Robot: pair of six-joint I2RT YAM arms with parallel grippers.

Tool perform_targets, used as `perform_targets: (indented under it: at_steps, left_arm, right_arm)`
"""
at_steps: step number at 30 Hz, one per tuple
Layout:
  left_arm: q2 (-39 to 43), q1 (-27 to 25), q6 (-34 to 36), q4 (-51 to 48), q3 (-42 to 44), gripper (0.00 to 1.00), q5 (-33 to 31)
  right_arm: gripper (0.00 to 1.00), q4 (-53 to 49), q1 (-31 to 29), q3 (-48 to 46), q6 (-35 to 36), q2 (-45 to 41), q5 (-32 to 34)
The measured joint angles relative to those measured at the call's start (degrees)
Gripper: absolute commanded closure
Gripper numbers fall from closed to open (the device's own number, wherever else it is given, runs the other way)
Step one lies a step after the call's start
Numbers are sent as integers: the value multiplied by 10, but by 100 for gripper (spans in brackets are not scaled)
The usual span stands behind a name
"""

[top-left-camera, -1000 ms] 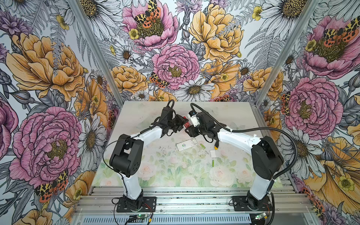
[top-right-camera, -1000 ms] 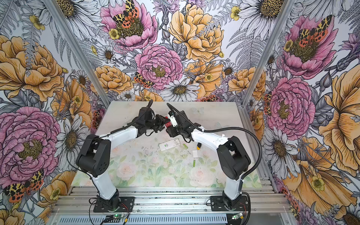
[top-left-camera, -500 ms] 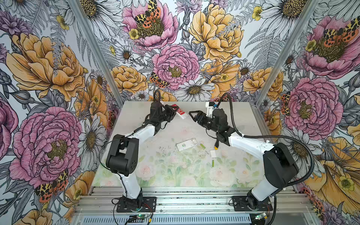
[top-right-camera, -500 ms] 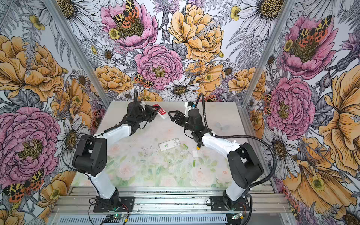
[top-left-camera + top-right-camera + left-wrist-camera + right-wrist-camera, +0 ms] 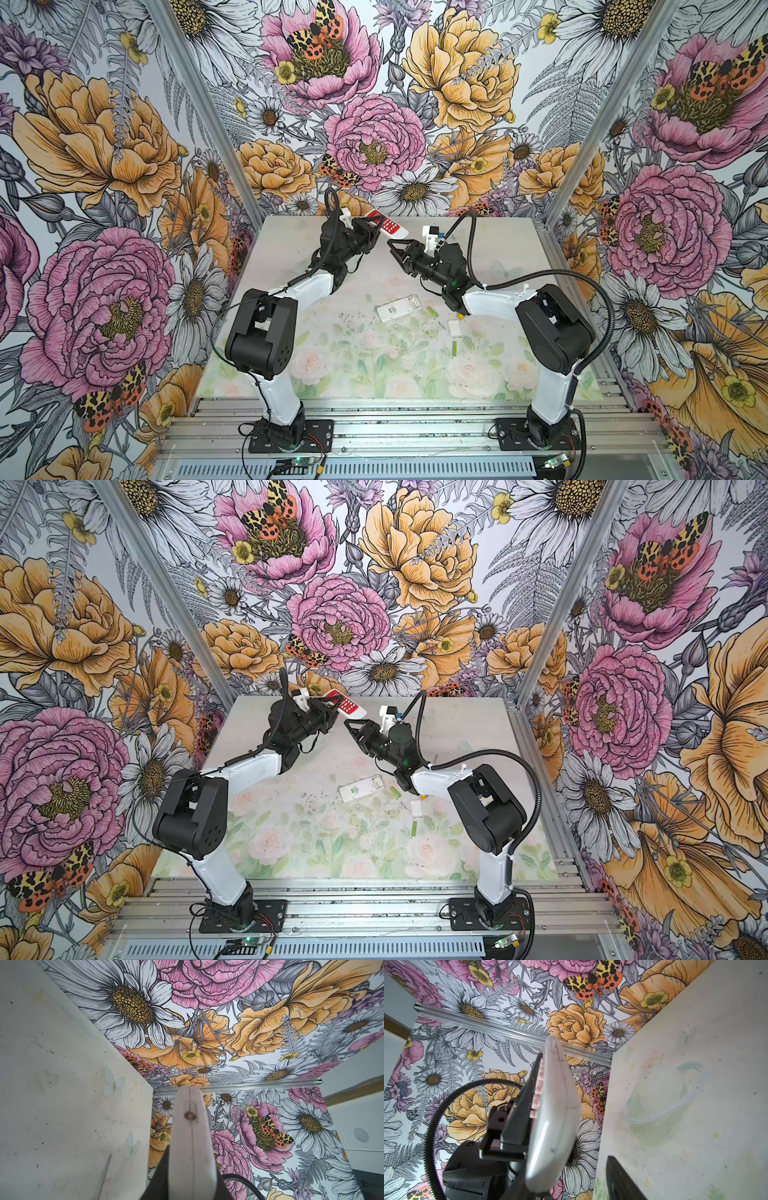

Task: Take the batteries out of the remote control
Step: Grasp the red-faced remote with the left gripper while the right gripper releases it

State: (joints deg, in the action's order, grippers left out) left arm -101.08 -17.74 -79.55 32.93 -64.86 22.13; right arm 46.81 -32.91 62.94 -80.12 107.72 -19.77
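Floral table (image 5: 498,249) bears green batteries (image 5: 454,347), well apart from left gripper (image 5: 373,227) holding remote (image 5: 392,226).

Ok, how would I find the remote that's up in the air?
Look at the far end of the table, by the flowery back wall. There the left gripper pinches a slim remote up in the air. Its face is red with pale buttons, unlike the plain white remote lying flat mid-table.
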Motion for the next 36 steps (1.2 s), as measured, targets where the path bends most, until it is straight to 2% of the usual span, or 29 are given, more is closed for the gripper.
perform_targets:
  at_steps: [7, 10, 13, 14, 16, 17, 19, 23, 26, 28, 30, 33, 36]
  left_arm:
    - [7, -3, -12, 18, 26, 77, -2]
    - [7, -4, -16, 25, 28, 77, -3]
    - [9, -5, -19, 33, 30, 74, -3]
    - [10, -5, -21, 35, 31, 67, -3]
    - [10, -7, -23, 40, 33, 39, -3]
    - [10, -8, -23, 39, 34, 32, -2]
    - [11, -9, -20, 36, 34, 20, 2]
    - [38, -5, 10, -28, 34, 14, 20]
    - [92, 14, 56, -149, 26, 10, 36]
    - [130, 30, 95, -247, 2, 8, 43]
    - [161, 42, 123, -326, -28, 8, 53]
    - [184, 43, 136, -385, -54, 8, 80]
    - [179, 34, 134, -420, -63, 8, 108]
  right_arm:
    - [50, 30, 3, 7, -1, 0, 0]
    - [56, 32, 4, 7, -5, 0, 7]
    - [67, 33, 7, 8, -7, 0, 9]
    - [72, 32, 7, 9, -5, 1, 8]
    - [83, 32, 8, 16, -9, 3, 7]
    - [88, 32, 9, 19, -7, 4, 7]
    - [96, 34, 11, 21, -9, 4, 3]
    - [100, 2, 22, 13, 30, -10, -3]
    - [100, -125, 31, 10, 130, -57, -4]
    - [100, -257, 31, 31, 252, -98, 25]
    - [100, -365, 15, 65, 400, -131, 83]
    - [100, -435, -28, 73, 609, -177, 174]
    - [100, -453, -62, 63, 786, -198, 240]
